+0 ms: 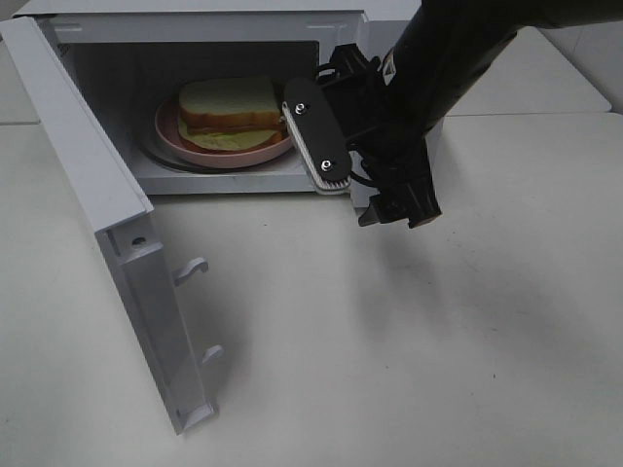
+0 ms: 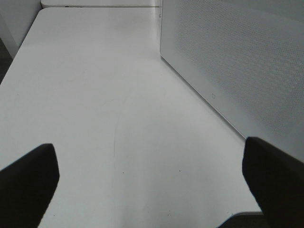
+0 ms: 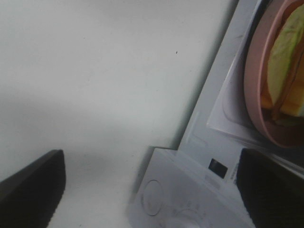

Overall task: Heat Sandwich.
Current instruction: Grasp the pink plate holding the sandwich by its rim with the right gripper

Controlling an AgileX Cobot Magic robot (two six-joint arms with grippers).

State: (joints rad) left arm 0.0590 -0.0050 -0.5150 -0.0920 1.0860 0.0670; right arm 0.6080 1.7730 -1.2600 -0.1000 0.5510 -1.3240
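The sandwich point(image 1: 231, 105) lies on a pink round plate point(image 1: 219, 154) inside the open microwave point(image 1: 195, 29). My right gripper point(image 1: 326, 117) hangs at the right side of the oven's opening, just beside the plate, open and holding nothing. Its wrist view shows the two fingers wide apart point(image 3: 152, 190), with the plate's rim point(image 3: 256, 71) and the sandwich's lettuce edge point(image 3: 285, 61) beyond them. My left gripper point(image 2: 152, 190) is out of the high view. In its own view it stands open over the bare table, with nothing between its fingers.
The microwave door point(image 1: 107, 224) is swung fully out to the left, with its latch hooks point(image 1: 192, 269) sticking out over the table. A white dotted microwave panel point(image 2: 237, 61) stands close beside the left gripper. White table point(image 1: 409, 341) lies in front.
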